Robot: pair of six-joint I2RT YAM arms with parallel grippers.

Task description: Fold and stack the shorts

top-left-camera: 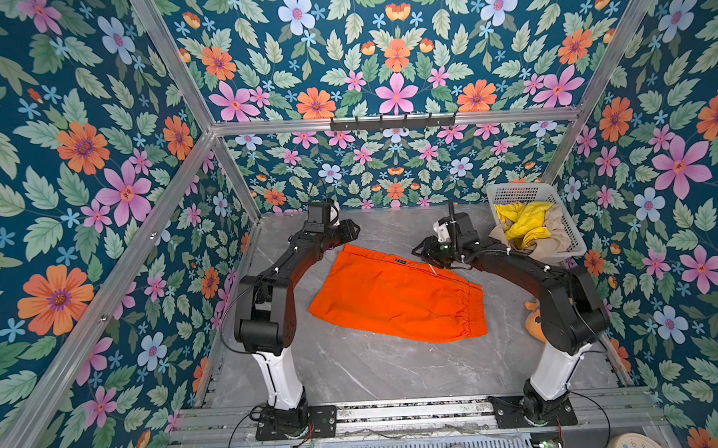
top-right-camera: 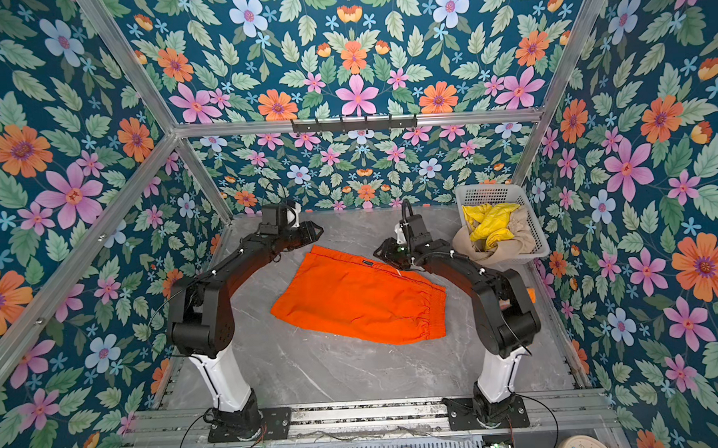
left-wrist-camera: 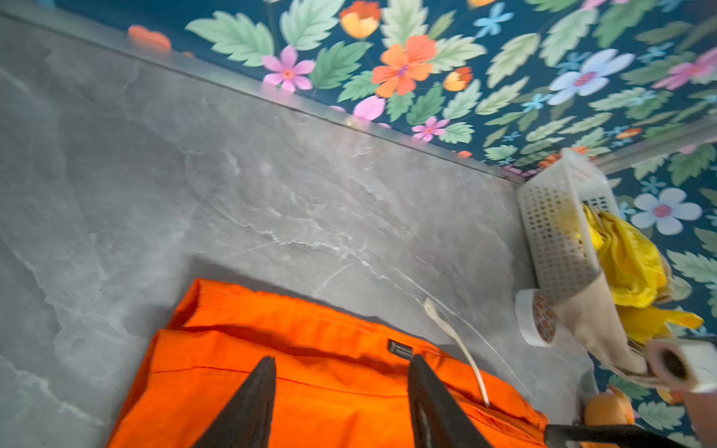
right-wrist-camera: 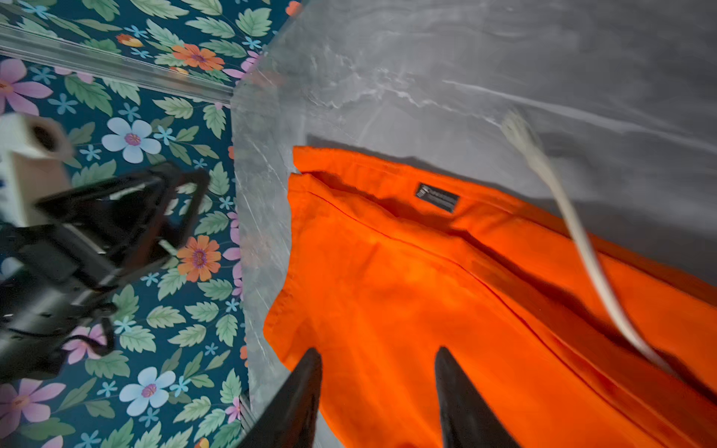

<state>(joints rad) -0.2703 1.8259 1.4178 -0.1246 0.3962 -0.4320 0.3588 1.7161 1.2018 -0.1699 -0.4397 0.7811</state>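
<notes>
**Fold and stack, pair 1 of 3.** Nearest the arm bases, the table (top-left-camera: 355, 370) is lying bare. At mid-table the orange shorts (top-left-camera: 398, 298) are lying flat, seemingly doubled leg over leg, with the waistband toward the right arm and the hems toward the left. The drawstring (right-wrist-camera: 574, 232) is trailing off their far edge.

Over that far edge, the left gripper (left-wrist-camera: 341, 358) is hovering by the hem corner and the right gripper (right-wrist-camera: 378, 351) by the waist end. Each is showing 2 fingers spread, with nothing pinched and cloth only beneath. Beside the right arm, a toy (top-left-camera: 534, 319) is partly showing.

In the far right corner, the basket (top-left-camera: 514, 191) is holding the yellow shorts (top-left-camera: 523, 222) and beige shorts (top-left-camera: 557, 235). Both are crumpled, and the beige pair is draping over the rim.

Judged step: the orange pair is sitting between folds. The next move is likely calling for a grip on 1 end, through both layers, carried across toward the other end with the drawstring tucked in.
</notes>
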